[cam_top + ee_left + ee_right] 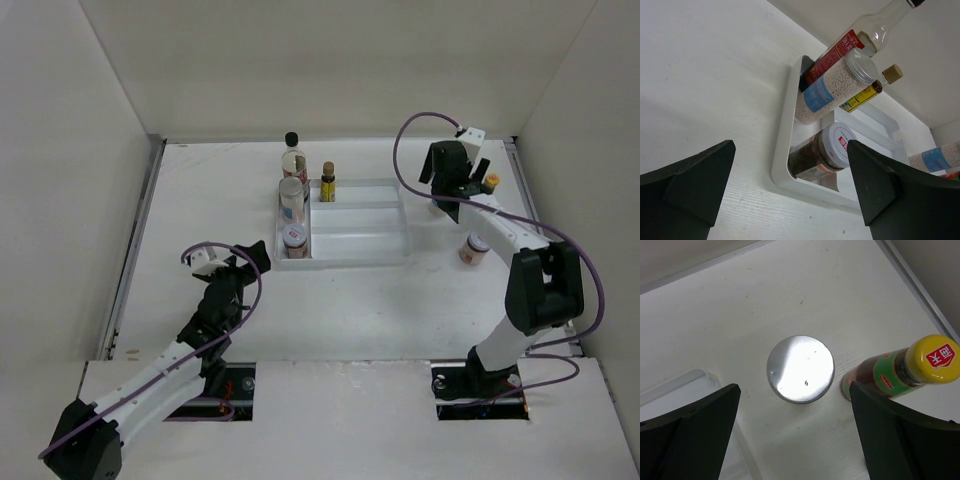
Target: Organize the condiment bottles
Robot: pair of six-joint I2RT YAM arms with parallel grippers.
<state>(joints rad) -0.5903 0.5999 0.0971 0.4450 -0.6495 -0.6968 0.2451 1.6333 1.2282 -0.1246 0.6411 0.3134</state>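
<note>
Wide open at both ends, nothing gripped.
Hovering with the right gripper (793, 385), fingers spread, above a silver-lidded jar (800, 369), just beside the red sauce bottle (890, 372). Gaping too at the left gripper (791, 142), facing the tray (780, 167): white-lidded jar (827, 150), granule jar (832, 90), tall clear bottle (860, 37) filed down its left column, tiny dark bottle (867, 94) alongside. Lone jar (475, 248) out right of the tray.

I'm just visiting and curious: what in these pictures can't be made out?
Top view: the right gripper mostly covers the silver-lidded jar; labels are too small to read.
Right wrist view: only that jar's lid shows, contents hidden.
Left wrist view: the top edge cuts the cap of the tall bottle; the right edge cuts another jar.
</note>
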